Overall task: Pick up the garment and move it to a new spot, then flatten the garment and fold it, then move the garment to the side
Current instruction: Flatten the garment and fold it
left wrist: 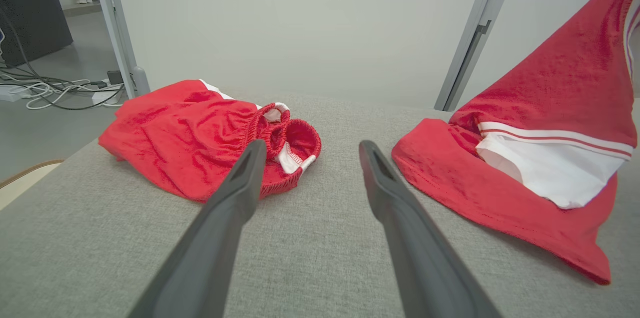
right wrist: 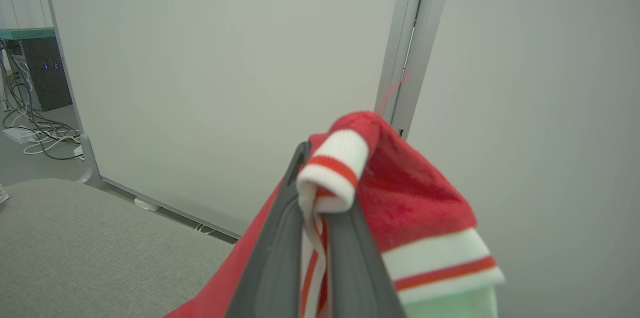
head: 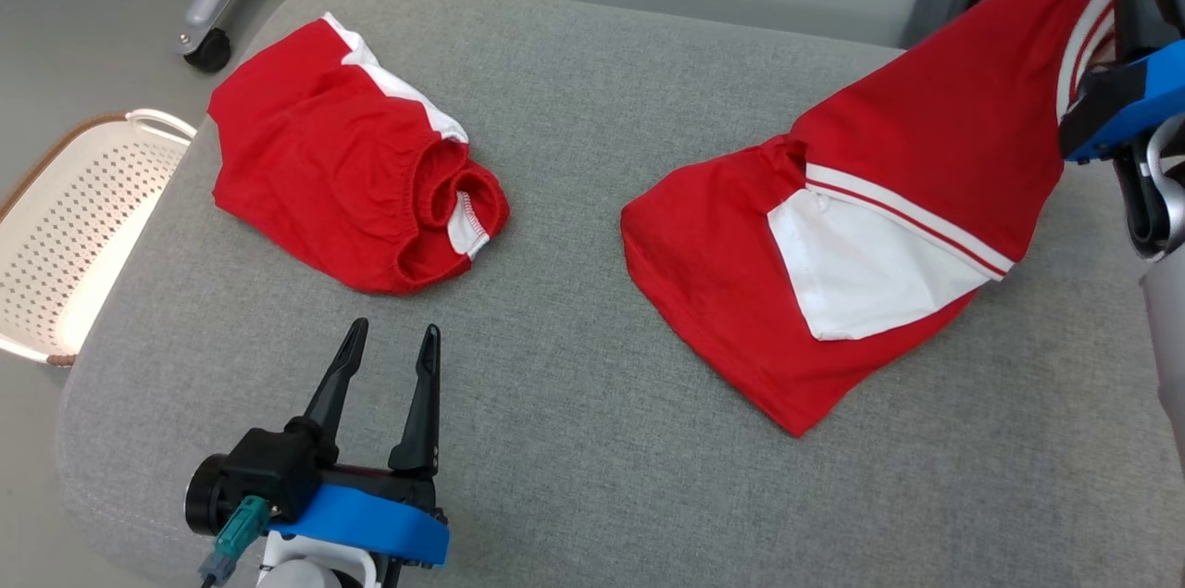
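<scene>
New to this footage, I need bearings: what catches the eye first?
A red and white shirt hangs from the shut right claw at the right, pinched at its striped trim, its lower part draped on the grey cushion. Red shorts lie crumpled at the far left; the open left claw hovers near the front.

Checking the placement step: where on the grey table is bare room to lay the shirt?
Bare grey table runs between the red shorts and the red shirt, widening along the near edge right of the left gripper. The right side is crowded: the shirt hangs from the right gripper and drapes there.
</scene>
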Robot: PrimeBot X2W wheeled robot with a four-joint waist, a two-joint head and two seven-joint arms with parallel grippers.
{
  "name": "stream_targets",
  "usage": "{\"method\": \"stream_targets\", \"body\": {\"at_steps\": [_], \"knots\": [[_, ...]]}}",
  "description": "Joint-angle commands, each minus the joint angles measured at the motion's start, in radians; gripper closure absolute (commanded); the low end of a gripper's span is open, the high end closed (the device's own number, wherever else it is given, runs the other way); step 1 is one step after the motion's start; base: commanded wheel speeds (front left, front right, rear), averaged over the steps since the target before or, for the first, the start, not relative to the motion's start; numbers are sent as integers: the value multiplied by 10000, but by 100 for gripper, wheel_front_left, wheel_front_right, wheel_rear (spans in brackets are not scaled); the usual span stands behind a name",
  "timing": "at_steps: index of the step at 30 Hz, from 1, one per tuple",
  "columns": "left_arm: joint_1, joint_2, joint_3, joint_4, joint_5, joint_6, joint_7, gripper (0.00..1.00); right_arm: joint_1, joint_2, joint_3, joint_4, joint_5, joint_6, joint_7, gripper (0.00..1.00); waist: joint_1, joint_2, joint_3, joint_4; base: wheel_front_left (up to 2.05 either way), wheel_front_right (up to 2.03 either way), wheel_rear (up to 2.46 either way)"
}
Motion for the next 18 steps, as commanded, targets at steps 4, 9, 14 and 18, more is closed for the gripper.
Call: {"method": "stream_targets", "body": {"at_steps": [4, 9, 14, 18], "knots": [[-52, 1, 88, -58, 89, -48, -29, 0, -393, -352, 1053, -23, 432, 0, -662, 100, -1, -2, 154, 144, 0, 0, 0], [-28, -28, 158, -78, 166, -73, -29, 0, -251, -1016, 1647, 642, 792, 0, -507, 100, -1, -2, 191, 96, 0, 0, 0], [-81, -39, 147, -58, 214, -83, -29, 0, -41, -1242, 655, 1946, 976, 0, 194, 0, -1, -2, 182, -81, 0, 0, 0], [-104, -28, 179, -39, 245, -86, -29, 0, 97, -1095, -122, 2776, 741, 1, 779, 0, -1, -2, 116, -265, 0, 0, 0]]}}
